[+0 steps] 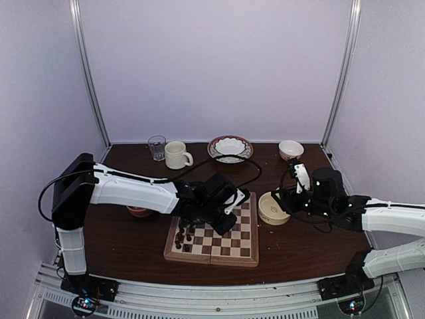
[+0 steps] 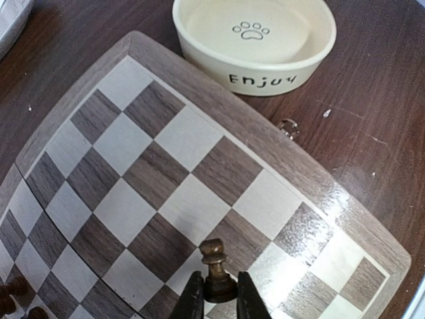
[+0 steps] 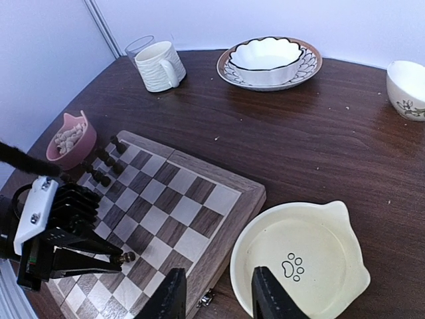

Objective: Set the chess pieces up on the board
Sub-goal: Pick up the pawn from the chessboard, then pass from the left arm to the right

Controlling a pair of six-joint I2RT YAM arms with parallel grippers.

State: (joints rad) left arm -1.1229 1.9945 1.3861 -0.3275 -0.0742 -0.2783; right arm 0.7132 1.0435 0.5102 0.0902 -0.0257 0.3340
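Quick status on our chess setup, going left to right. Over on the left, the small pink cat-eared bowl (image 3: 68, 136) sat on the dark brown wooden surface (image 1: 133, 260) just beside the board. It had pale bits in it that we reckoned were the cream set, though they were too small to be sure.

Next came the square wooden chessboard with tan and dark brown squares (image 1: 229, 247). A cluster of small near-black turned chess pieces (image 3: 104, 163) stood along its left edge in a couple of short rows. That was about all we'd call done.

The left gripper (image 2: 218, 300) hung over the near part of the board, well apart from that cluster. Its fingers (image 2: 192, 298) were clamped on the base of one more dark turned pawn (image 2: 213, 255), which was tipped on its side. We couldn't tell whether it was touching a square or just above one. Our guess was that this one was mid-placement.

Every other square we could see was bare. By our reckoning most of the job was left: the rest of the dark side and the whole pale side.

Right of the board sat the round cream ceramic bowl with a paw print (image 2: 255, 40), with nothing in it. The right gripper (image 3: 219, 294) hovered near it with its fingers apart and nothing between them.
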